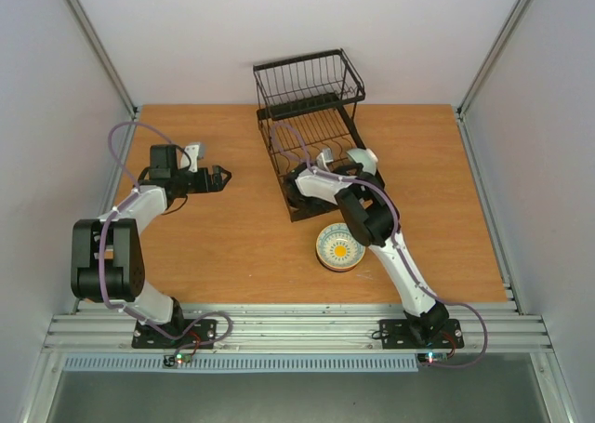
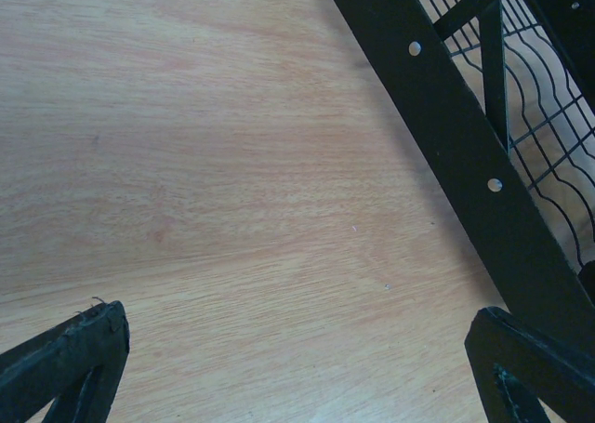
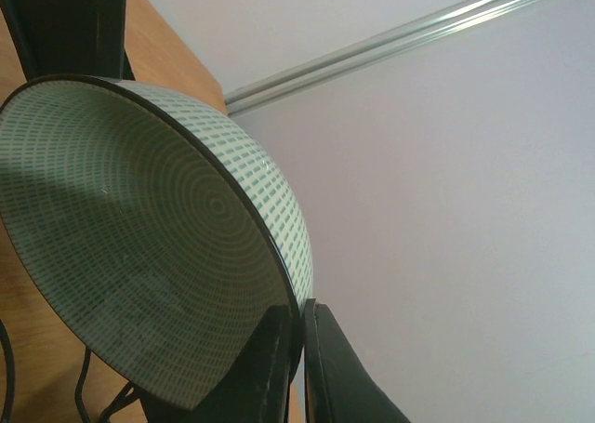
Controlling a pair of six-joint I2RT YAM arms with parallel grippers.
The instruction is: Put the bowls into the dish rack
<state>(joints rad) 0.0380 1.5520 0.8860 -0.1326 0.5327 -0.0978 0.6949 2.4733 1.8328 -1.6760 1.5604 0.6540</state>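
The black wire dish rack [image 1: 311, 116] stands at the back middle of the table, its taller basket at the far end. My right gripper [image 1: 351, 168] is over the rack's near right part. In the right wrist view it [image 3: 299, 307] is shut on the rim of a pale green patterned bowl [image 3: 158, 246], held tilted on edge; this bowl also shows in the top view [image 1: 365, 157]. A second bowl with a yellow centre [image 1: 339, 246] sits on the table in front of the rack. My left gripper [image 1: 219, 177] is open and empty left of the rack, low over bare wood [image 2: 297, 316].
The rack's black frame bar [image 2: 446, 135] runs close by my left gripper's right finger [image 2: 521, 363]. White walls with metal rails enclose the table on the left, back and right. The right arm's elbow hangs above the yellow-centred bowl.
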